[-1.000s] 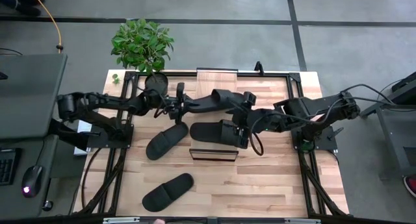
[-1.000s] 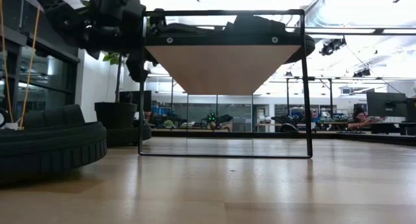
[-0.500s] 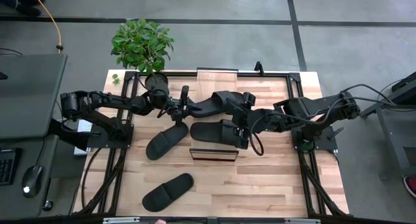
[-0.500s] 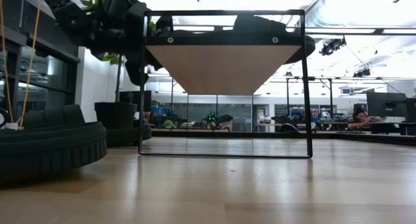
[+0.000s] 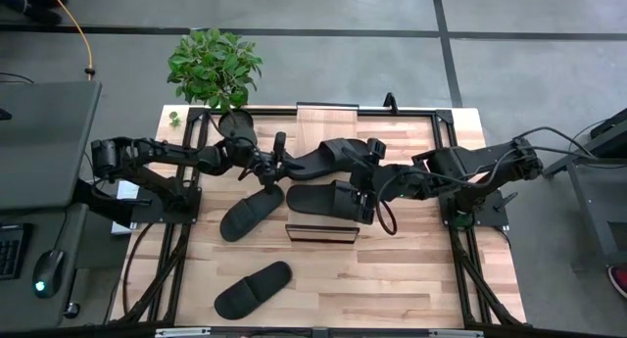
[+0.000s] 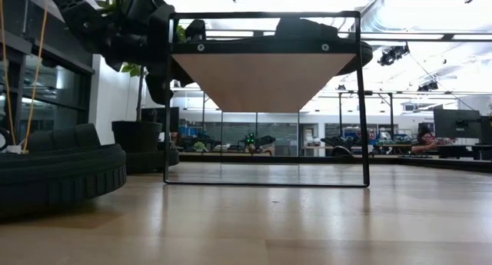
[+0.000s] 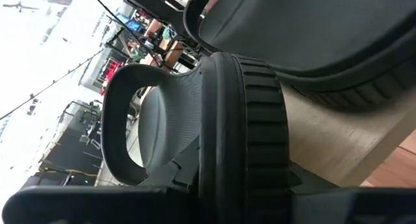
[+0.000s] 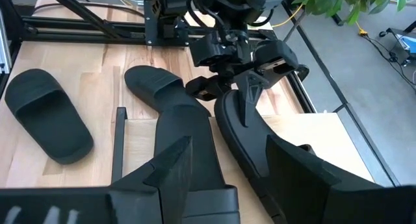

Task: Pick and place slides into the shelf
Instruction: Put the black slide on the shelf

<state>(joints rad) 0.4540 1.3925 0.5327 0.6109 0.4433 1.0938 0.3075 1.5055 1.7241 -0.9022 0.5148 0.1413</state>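
The shelf (image 5: 328,118) stands mid-table, tall in the low view (image 6: 265,77). One black slide (image 5: 313,196) lies flat on its plank, with my right gripper (image 5: 361,196) part open above it at the strap end. A second slide (image 5: 333,157) is held sole down just beyond it, over the plank, by my left gripper (image 5: 277,165), which reaches in from the table's left. Two more slides (image 5: 250,213) (image 5: 253,287) rest soles down on the tabletop near the left side; the nearer one fills the low view's left (image 6: 54,173). My left gripper pinches the end of the slide's sole (image 8: 227,104) between its two fingers, coming nearly level from the table's left, along the slide's length. The slide is level, sole down, ribbed sole edge (image 7: 240,120) toward the wrist camera, strap loop (image 7: 127,120) upward. My right gripper holds nothing, slanting down from the table's right. Both fingers show apart above the slides. The first slide lies flat on the shelf's plank (image 8: 140,143).
A potted plant (image 5: 216,64) stands at the table's far left corner, its pot (image 6: 138,146) close behind my left arm. The shelf's dark frame posts (image 6: 361,104) rise at the near end. Open tabletop lies near and to the right (image 5: 411,279).
My left gripper has come down a little with its slide and tipped slightly. The slide stays sole down over the shelf. My right gripper and the slide below it have kept still.
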